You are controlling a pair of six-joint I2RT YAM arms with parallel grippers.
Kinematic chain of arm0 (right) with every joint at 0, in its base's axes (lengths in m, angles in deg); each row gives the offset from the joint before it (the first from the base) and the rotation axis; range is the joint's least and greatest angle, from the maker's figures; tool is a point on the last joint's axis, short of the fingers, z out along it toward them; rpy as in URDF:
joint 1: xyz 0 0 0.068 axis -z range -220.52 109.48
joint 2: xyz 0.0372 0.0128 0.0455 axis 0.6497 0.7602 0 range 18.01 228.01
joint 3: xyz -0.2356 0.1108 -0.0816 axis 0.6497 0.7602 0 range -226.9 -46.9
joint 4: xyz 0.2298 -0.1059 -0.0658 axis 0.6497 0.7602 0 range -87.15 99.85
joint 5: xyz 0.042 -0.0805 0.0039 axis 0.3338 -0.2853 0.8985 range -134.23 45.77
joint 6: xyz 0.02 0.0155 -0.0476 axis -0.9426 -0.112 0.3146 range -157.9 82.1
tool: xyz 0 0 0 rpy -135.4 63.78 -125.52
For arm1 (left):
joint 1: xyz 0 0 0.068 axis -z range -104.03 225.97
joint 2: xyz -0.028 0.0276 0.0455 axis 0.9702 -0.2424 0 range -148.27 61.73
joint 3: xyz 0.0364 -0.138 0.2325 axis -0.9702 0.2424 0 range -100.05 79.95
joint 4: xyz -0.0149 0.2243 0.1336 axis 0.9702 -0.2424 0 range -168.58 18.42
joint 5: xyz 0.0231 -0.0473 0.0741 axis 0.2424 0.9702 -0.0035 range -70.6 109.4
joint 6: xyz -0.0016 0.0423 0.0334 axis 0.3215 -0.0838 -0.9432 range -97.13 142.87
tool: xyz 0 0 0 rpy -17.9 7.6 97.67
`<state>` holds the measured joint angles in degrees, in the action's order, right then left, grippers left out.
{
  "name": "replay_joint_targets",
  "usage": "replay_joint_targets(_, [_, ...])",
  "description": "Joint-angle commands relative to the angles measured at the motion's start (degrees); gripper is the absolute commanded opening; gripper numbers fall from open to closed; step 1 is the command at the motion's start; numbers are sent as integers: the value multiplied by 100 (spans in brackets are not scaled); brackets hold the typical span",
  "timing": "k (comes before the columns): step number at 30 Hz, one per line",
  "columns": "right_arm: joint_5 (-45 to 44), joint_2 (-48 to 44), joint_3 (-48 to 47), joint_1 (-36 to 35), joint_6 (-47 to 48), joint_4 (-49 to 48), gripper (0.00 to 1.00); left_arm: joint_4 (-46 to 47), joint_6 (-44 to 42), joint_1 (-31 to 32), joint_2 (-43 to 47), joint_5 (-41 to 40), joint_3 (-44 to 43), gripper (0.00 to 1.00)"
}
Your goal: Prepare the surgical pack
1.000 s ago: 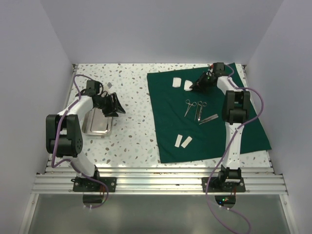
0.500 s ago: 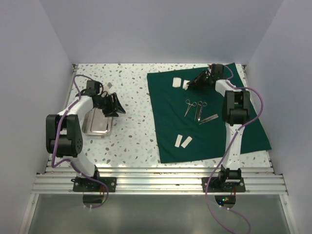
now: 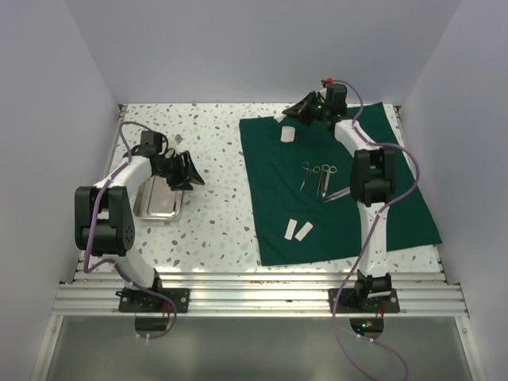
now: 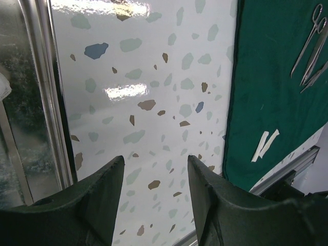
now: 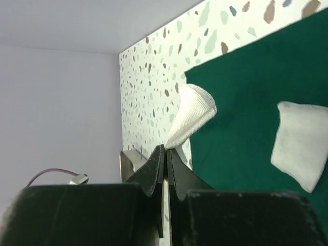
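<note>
Top external view, steel tray (image 3: pixel 159 208) at L on table (image 3: pixel 218 222), left gripper (image 3: pixel 189 171) just beside it, fingers kept apart, nothing gripped, green drape (image 3: pixel 357 222) spread at R, right gripper (image 3: pixel 289 118) clamped on gauze piece (image 5: pixel 190 115) above drape's far-L corner, instruments (image 3: pixel 319 178) laid mid-drape.

A dark green cloth (image 3: pixel 397 210) lies flat on the right of the worktop (image 3: pixel 222 159). It carries steel scissor-like tools (image 3: pixel 317 176) at its middle, two gauze strips (image 3: pixel 298 230) near the front and a gauze square (image 3: pixel 287 134) at the back. Another gauze piece (image 5: pixel 192 115) is pinched in the right hand (image 5: pixel 164 154). A shiny steel tray (image 3: pixel 159 208) sits on the left.
</note>
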<state>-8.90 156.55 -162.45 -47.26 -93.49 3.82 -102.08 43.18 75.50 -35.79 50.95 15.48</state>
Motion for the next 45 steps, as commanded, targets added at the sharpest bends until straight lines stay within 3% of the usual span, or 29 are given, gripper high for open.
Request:
replay_joint_targets(1, [53, 349, -407, -81, -215, -334, 0, 80, -159, 3, 22, 114, 22, 57])
replay_joint_targets(11, [-176, 516, -56, -82, -180, -651, 0, 71, -151, -23, -22, 123, -13, 57])
replay_joint_targets(27, [-448, 279, 542, -90, 400, -387, 0, 71, -168, -41, -48, 158, -4, 57])
replay_joint_targets(45, [-571, -64, 498, -90, 928, -369, 0, 97, -142, -50, -110, 202, -31, 56])
